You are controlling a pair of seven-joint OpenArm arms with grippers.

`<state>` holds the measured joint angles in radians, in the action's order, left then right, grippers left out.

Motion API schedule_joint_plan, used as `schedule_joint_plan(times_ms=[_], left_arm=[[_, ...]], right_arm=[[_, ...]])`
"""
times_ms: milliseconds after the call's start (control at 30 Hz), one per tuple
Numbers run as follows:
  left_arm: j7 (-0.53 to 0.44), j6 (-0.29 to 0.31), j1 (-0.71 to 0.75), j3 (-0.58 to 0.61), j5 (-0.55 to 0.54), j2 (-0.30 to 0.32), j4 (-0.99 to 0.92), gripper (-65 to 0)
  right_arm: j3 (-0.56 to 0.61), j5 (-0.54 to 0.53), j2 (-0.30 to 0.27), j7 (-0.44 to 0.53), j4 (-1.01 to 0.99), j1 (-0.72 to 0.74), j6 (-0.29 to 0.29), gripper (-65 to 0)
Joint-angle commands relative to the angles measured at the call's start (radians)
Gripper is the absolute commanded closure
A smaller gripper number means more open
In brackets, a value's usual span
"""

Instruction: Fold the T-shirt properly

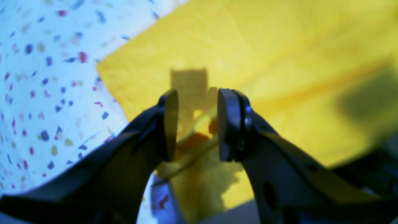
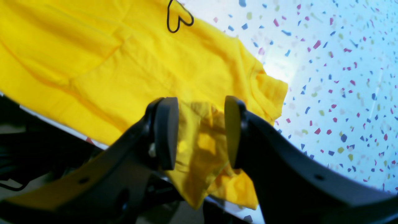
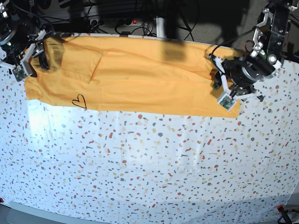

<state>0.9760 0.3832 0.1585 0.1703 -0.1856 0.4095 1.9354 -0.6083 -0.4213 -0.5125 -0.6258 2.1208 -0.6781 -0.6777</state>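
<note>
Surface: white table (image 3: 154, 172) speckled with coloured flecks fills my base view; dark cables (image 3: 121, 11) run behind its far edge.

T-shirt: I see the T-shirt (image 3: 140, 77) lying flat in a long band along the far edge of the table.

Long axis: it runs side to side across the base view, from one arm to the other.

Heart mark: the black heart outline (image 3: 80, 101) sits near the band's near edge, toward the end by my right arm; the right wrist view shows it too, at the top.

Right gripper: right gripper (image 2: 201, 132) is at the shirt's bunched end, with its jaws parted and yellow cloth lying well below the pads (image 2: 166, 132). The cloth is not pinched.

Left gripper: left gripper (image 1: 197, 124) is over the opposite end, near a corner of the fabric. Its jaws stand apart with cloth showing in the gap; this view is blurred, but the cloth lies well below the pads, so there is no contact.
</note>
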Motion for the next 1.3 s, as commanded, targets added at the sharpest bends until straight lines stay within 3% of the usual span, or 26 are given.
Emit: schedule_joint_plan(times_ms=[0,100,433,1033,1133,1233,1267], left_arm=[[-0.010,0.011,-0.004,-0.006,0.024,0.006,0.015,-20.7],[-0.011,0.014,-0.004,-0.006,0.084,0.006,0.005,-20.7],[0.009,0.014,0.042,-0.006,0.081,0.006,0.003,-20.7],[-0.095,0.014,0.046,-0.006,0.085,0.006,-0.040,-20.6],[-0.095,0.013,0.046,-0.006,0.104,0.006,-0.044,-15.6],[-0.095,0.013,0.043,-0.006,0.107,0.006,-0.044,-0.8],[-0.095,0.011,0.043,-0.006,0.107,0.006,-0.044,0.0]], right_arm=[[-0.011,-0.006,-0.014,0.019,0.015,-0.001,0.016,-24.8],[-0.011,-0.006,-0.013,0.019,0.015,-0.001,0.016,-24.8],[-0.011,-0.006,-0.013,0.016,0.015,-0.001,0.016,-24.8],[-0.011,-0.006,-0.013,0.015,0.015,-0.001,0.016,-24.8],[-0.011,-0.006,-0.013,0.015,0.015,-0.001,0.016,-24.8],[-0.011,-0.006,-0.013,0.015,0.015,-0.001,0.016,-24.8],[-0.011,-0.006,-0.013,0.015,0.015,-0.001,0.016,-24.8]])
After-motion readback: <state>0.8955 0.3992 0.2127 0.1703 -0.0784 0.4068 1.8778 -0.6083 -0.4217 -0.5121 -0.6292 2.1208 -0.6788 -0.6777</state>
